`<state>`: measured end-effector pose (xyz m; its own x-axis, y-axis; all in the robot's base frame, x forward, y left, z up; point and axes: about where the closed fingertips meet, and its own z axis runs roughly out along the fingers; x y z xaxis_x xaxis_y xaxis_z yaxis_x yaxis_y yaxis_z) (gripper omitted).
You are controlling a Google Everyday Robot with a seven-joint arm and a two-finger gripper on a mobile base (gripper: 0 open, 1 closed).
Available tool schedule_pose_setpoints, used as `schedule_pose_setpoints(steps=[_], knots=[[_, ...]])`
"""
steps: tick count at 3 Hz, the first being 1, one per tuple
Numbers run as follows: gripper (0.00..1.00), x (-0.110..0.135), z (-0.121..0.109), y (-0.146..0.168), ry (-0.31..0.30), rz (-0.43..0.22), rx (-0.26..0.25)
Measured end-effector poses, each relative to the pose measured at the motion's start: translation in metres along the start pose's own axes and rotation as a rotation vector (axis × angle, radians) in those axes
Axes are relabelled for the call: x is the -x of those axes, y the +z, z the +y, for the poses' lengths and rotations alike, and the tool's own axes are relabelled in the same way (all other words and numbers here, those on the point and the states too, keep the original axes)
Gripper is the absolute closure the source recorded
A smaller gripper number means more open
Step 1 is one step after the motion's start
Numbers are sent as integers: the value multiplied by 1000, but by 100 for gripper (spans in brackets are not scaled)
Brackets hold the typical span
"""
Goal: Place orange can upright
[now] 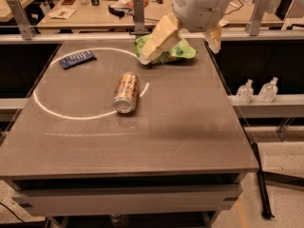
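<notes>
The orange can [126,92] lies on its side on the grey table [180,132], its silver end toward the front, on the right part of a white circle [47,110] drawn on the table. My gripper [179,54] hangs above the back of the table, behind and to the right of the can, over a green bag. Its cream fingers [159,39] are spread apart and hold nothing. The left finger's tip points down toward the table, a short way behind the can.
A crumpled green chip bag [183,51] lies at the back, partly behind the gripper. A blue snack bar [77,59] lies at the back left. Two small water bottles [256,90] stand on a ledge to the right. A cluttered desk stands behind.
</notes>
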<state>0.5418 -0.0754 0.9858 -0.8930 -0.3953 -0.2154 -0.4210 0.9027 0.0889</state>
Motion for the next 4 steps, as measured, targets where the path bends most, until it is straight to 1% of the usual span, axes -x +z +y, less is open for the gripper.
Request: schedule_pose_setpoints(steps=[1, 2, 3, 4], knots=[[0, 3, 23, 13, 40, 19, -4], [0, 4, 47, 28, 27, 22, 27], [0, 6, 71, 44, -17, 26, 55], [0, 6, 71, 44, -17, 26, 55]])
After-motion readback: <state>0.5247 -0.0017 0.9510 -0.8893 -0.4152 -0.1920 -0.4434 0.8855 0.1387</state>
